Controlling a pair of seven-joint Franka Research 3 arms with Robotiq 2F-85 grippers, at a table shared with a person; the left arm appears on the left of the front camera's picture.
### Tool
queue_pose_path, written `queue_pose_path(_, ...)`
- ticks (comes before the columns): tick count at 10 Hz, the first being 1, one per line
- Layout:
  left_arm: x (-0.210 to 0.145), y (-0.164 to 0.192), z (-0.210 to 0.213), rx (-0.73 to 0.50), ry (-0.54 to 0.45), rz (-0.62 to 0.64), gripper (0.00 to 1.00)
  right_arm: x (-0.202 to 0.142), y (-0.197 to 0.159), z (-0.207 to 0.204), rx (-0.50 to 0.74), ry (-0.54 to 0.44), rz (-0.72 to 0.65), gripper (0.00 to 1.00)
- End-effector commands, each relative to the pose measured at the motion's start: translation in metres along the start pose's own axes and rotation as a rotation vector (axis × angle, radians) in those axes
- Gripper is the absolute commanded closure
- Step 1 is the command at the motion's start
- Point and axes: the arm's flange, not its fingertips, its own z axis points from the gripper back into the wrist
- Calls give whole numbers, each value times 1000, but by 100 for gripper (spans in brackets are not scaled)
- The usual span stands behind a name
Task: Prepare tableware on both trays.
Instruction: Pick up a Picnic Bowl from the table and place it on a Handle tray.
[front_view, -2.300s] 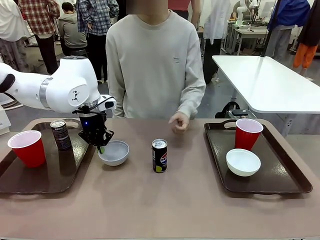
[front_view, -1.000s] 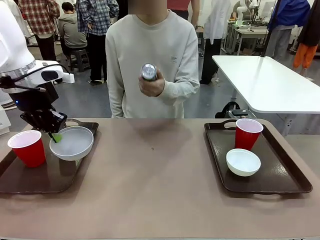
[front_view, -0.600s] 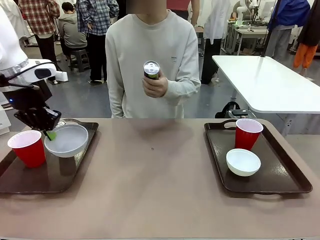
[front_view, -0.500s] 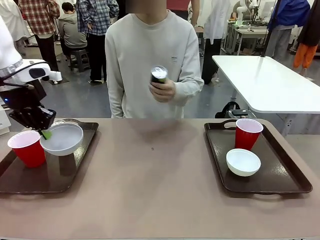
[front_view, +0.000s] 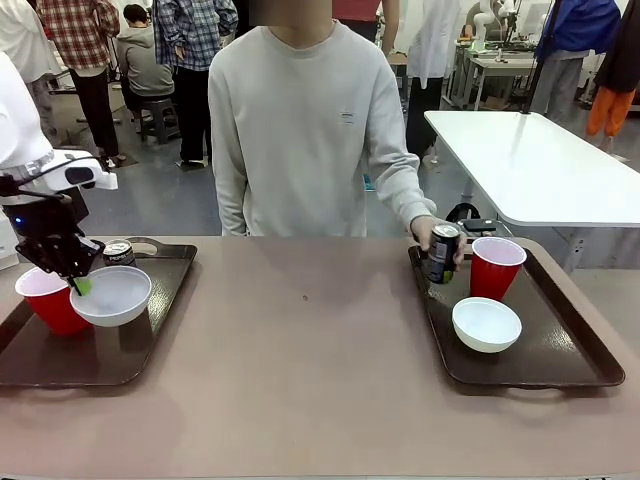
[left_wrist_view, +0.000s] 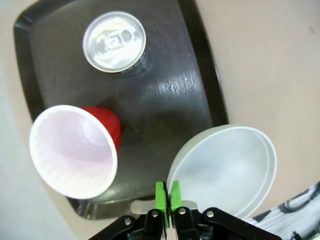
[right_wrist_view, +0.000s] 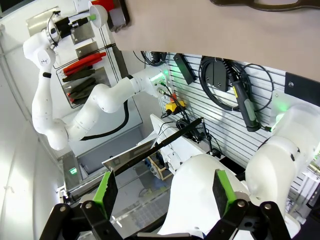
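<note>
- Moved since a moment ago: person's hand (front_view: 432, 236) now lowers the black can (front_view: 442, 253) onto the right tray (front_view: 575, 352), beside the red cup (front_view: 495, 266) and white bowl (front_view: 486, 324).
- Left tool (front_view: 78, 284): clamped on the rim of the second bowl (front_view: 113, 295), held above the left tray (front_view: 120, 352).
- Left tray also carries a cup (left_wrist_view: 75, 150) and a can (left_wrist_view: 114, 41).
- Right tool (right_wrist_view: 165, 192): fingers apart, holding nothing, away from the desk (front_view: 310, 390).

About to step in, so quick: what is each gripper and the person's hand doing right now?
Left gripper: shut on the bowl rim.
Right gripper: open, holding nothing.
Person's hand: holding a can at the right tray.
</note>
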Motion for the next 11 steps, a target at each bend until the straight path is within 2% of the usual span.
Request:
queue_pose_path(1, 7, -2, -8, 47, 13, 0, 96, -1, -2, -2, 13, -1, 19, 0)
queue_pose_path(3, 5, -6, -19, 52, 38, 40, 96, -1, -2, -2, 13, -1, 19, 0)
queue_pose_path(7, -21, -10, -36, 64, 42, 182, 96, -1, -2, -2, 13, -1, 19, 0)
queue_pose_path(11, -38, -3, -45, 74, 21, 227, 96, -1, -2, -2, 13, -1, 19, 0)
